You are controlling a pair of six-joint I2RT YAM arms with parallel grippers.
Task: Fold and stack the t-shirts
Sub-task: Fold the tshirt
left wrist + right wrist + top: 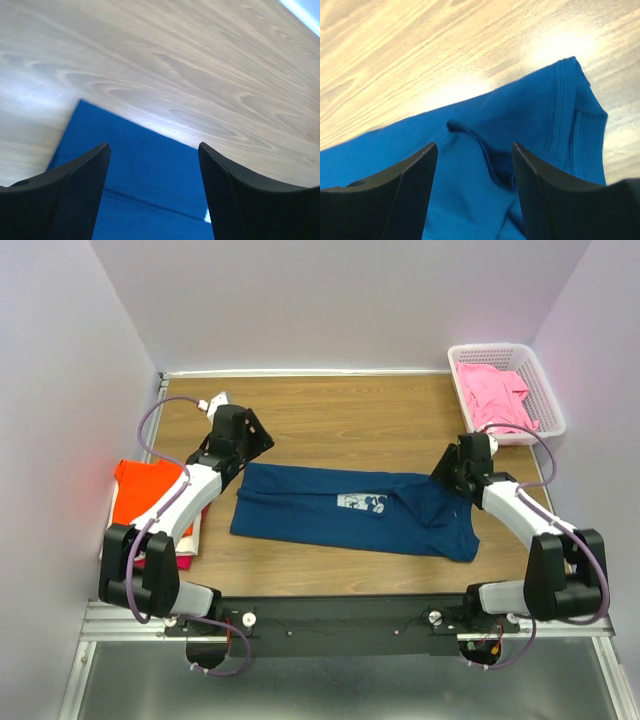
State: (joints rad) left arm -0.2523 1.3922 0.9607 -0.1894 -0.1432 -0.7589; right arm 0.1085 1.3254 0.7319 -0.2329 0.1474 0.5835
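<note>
On the table (330,405), navy t-shirt (340,515) lies in a long strip, bunched at its right end. Left gripper (154,147) and right gripper (474,145) hover over its ends. Jaws apart, nothing held.

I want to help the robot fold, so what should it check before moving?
1. Left gripper open and empty: ok.
2. Right gripper open and empty: ok.
3. Blue shirt smooth on the table: not ok, bunched by the right gripper.
4. Blue shirt small enough to stack: not ok, a long strip.
5. Orange shirt at the left lies tidy: cannot tell, the left arm covers part.
</note>
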